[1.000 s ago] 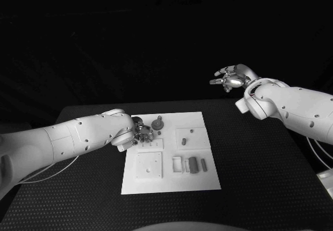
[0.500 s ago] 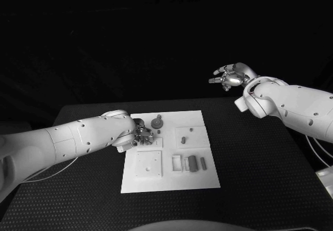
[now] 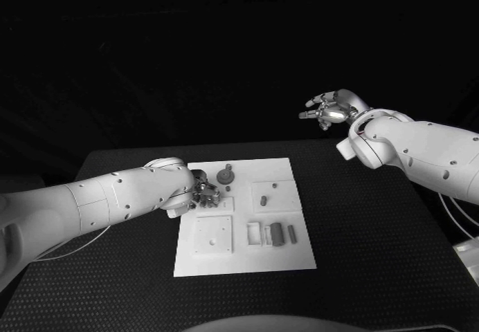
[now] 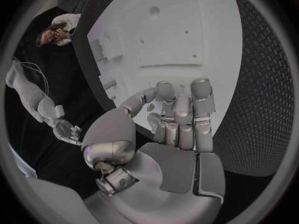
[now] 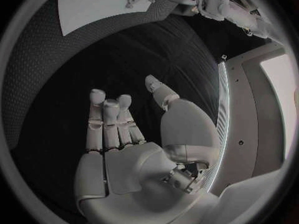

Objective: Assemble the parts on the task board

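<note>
The white task board (image 3: pixel 289 259) lies mid-table. My left hand (image 3: pixel 205 194) rests on its far left part, fingers curled down onto the board (image 4: pixel 187 30). In the left wrist view a small dark part (image 4: pixel 149 96) lies loose beside the thumb tip, right at the board's surface. Next to that hand stands a grey round-headed peg (image 3: pixel 228 176). A short peg (image 3: pixel 264 202) stands in a square plate (image 3: pixel 279 190). My right hand (image 3: pixel 329 111) hangs high beyond the table's far right, fingers (image 5: pixel 106 119) apart and holding nothing.
Near the board's front lie a square plate with holes (image 3: pixel 212 237), a pale block (image 3: pixel 255 235), a dark block (image 3: pixel 278 235) and a thin pin (image 3: pixel 293 232). Black table (image 3: pixel 379 228) stretches right of the board.
My right hand has stayed still in the air. My left hand stays at the same spot on the board with barely any shift.
</note>
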`<action>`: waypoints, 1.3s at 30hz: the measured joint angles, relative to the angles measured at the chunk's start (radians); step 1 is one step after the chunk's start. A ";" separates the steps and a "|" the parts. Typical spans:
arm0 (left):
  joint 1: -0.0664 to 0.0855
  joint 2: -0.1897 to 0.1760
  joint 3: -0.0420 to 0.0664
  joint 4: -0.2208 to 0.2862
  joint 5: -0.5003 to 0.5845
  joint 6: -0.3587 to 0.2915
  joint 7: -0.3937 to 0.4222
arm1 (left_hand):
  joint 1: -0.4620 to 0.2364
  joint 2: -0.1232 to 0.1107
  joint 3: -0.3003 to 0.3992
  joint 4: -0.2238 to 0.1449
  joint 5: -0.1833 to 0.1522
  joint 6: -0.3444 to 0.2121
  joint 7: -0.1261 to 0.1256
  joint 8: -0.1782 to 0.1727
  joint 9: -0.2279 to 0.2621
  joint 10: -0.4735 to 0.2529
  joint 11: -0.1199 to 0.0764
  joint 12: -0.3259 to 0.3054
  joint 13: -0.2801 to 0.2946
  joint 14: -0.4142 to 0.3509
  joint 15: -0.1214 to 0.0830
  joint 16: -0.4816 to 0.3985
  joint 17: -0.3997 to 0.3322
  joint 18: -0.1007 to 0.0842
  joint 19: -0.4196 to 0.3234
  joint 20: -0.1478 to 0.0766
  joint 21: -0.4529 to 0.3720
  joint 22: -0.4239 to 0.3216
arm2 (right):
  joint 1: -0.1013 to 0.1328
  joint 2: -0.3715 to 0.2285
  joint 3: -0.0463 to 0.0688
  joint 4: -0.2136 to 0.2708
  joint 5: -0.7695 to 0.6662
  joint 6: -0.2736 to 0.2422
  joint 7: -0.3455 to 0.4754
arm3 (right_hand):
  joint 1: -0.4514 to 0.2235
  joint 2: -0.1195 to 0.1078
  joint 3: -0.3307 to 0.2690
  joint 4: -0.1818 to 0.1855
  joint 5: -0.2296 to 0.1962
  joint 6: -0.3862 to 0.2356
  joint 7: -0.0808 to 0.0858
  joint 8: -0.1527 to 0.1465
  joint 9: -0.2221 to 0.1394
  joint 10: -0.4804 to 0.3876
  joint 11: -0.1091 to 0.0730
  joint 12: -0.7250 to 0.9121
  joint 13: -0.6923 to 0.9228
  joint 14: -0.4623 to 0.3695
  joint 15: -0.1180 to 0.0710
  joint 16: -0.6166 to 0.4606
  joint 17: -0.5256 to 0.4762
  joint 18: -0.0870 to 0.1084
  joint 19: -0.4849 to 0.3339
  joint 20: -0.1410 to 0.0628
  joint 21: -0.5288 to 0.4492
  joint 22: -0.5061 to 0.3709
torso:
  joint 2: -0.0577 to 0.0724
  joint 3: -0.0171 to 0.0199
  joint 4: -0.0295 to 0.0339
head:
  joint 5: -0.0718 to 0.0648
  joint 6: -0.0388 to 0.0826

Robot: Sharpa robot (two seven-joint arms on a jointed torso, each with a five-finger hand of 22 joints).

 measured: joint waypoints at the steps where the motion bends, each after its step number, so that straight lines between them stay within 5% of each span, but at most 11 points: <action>1: 0.000 0.000 0.000 -0.001 -0.002 0.000 0.000 | 0.000 0.000 0.001 0.001 -0.004 0.000 0.000 0.000 0.000 0.000 0.000 0.000 -0.001 0.000 0.000 0.000 -0.001 0.000 0.000 0.000 0.000 0.000 | 0.000 0.001 0.000 0.000 0.000 0.000 0.000 | 0.000 0.000 0.000 0.000 0.000 0.000 0.000 0.000 0.000 0.000 0.000 0.000 0.000 0.000 0.000 0.000 0.000 0.000 0.000 0.000 0.000 0.000 | 0.000 0.0000 0.0000 | 0.000 0.000; 39: -0.003 0.012 0.000 -0.009 -0.017 -0.002 0.000 | 0.000 0.000 0.001 0.001 -0.023 0.000 0.000 -0.002 0.000 0.000 0.000 0.004 -0.006 -0.003 -0.003 0.004 -0.009 0.000 0.012 -0.002 0.000 0.000 | 0.000 0.005 0.000 0.002 0.001 0.005 0.000 | 0.004 0.004 -0.003 -0.003 0.000 -0.003 0.003 0.000 -0.002 0.000 0.000 0.000 -0.004 -0.004 -0.004 0.000 -0.003 0.000 0.000 0.000 0.000 0.000 | 0.000 0.0004 0.0000 | -0.003 -0.010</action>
